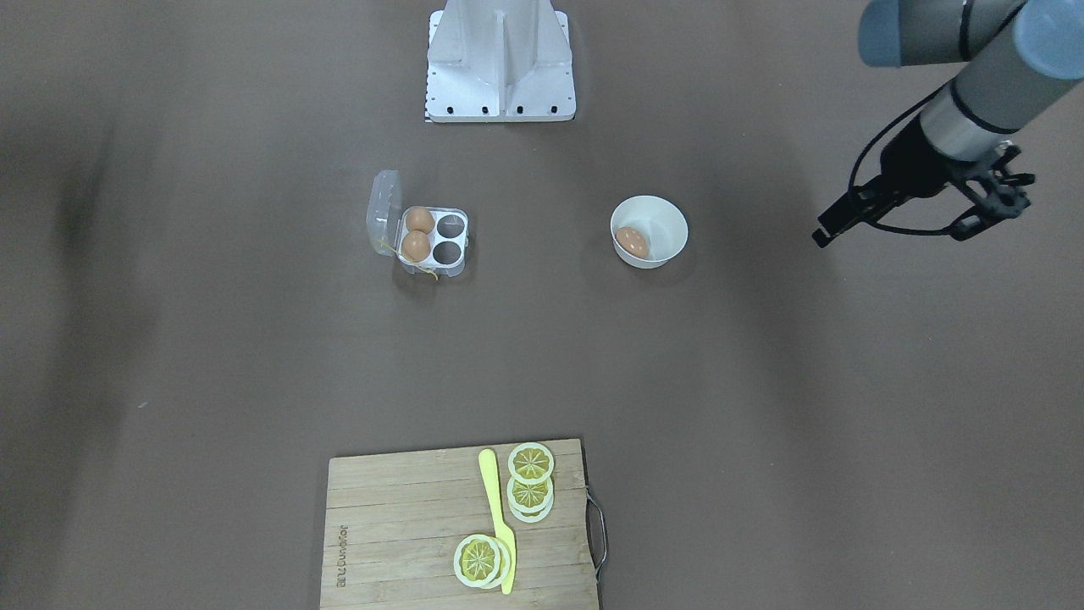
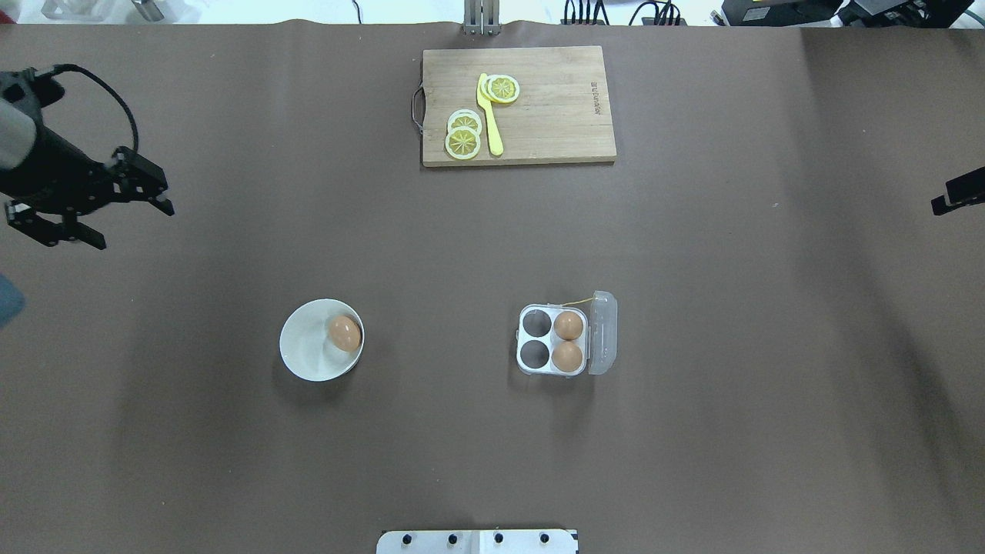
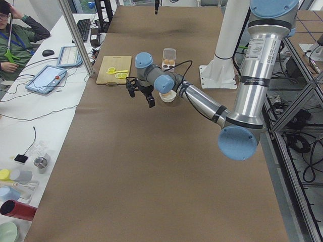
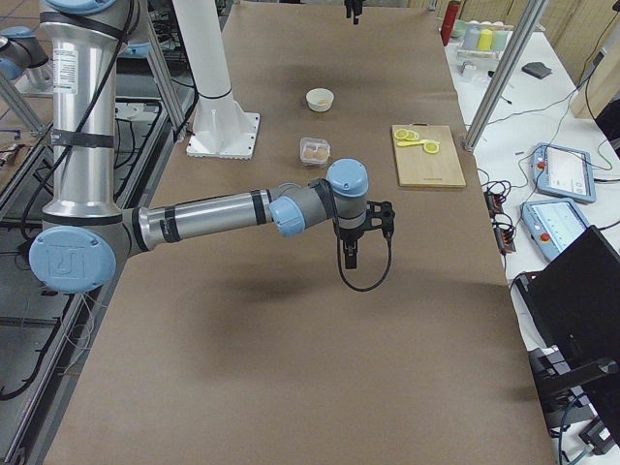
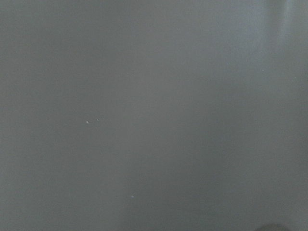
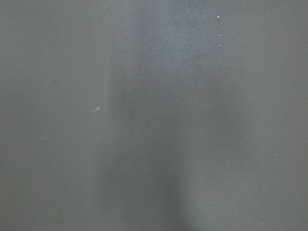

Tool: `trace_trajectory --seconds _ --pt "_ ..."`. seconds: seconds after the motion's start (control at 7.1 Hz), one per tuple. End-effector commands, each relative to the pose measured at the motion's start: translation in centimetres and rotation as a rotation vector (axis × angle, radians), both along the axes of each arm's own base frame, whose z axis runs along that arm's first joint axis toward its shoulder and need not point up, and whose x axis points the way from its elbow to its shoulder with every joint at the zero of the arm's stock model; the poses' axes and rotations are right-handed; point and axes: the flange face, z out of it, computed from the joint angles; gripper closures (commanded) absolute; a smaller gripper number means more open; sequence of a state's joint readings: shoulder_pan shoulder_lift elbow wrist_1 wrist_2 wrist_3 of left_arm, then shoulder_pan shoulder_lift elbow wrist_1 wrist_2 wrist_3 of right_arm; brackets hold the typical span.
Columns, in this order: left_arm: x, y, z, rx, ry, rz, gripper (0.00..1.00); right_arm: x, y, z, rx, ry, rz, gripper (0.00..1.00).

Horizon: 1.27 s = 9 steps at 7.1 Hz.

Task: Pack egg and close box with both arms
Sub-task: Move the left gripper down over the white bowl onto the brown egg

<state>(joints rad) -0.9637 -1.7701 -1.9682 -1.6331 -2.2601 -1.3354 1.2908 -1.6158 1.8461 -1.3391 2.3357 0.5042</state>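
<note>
Moving: black two-finger left gripper (image 2: 137, 228), fingers spread, holding nothing, far from the small clear plastic four-cup egg box (image 2: 552, 341), out past the bowl. Box lid open on the side away from the bowl. Two brown eggs (image 2: 568, 325) fill the lid-side cups. Third brown-orange egg (image 2: 345, 332) lies in round white bowl (image 2: 308, 358), well apart from the box. Black right gripper (image 2: 956, 198) is far out on the box's lid side; its fingers are open.

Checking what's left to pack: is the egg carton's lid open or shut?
Open. The clear lid stands off to the side of the box, leaving all four cups uncovered, two holding eggs.
</note>
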Motion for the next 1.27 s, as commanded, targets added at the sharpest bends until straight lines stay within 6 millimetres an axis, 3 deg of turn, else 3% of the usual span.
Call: trace_trajectory --seconds 0.0,0.42,0.56,1.13 --pt "9.3 3.4 -3.9 -0.056 -0.01 -0.016 0.02 -0.7 -0.1 -0.2 -0.007 -0.003 -0.003 0.0" --pt "15.7 7.1 -5.8 -0.162 -0.003 -0.004 0.07 -0.7 -0.1 -0.2 -0.007 -0.002 -0.002 0.0" --pt "17.8 7.8 -5.4 -0.159 -0.028 -0.003 0.08 -0.7 -0.1 -0.2 -0.007 -0.002 -0.002 0.0" --pt "19.9 7.7 -4.7 -0.152 -0.046 0.016 0.19 -0.9 -0.1 -0.3 -0.005 -0.002 -0.005 0.0"
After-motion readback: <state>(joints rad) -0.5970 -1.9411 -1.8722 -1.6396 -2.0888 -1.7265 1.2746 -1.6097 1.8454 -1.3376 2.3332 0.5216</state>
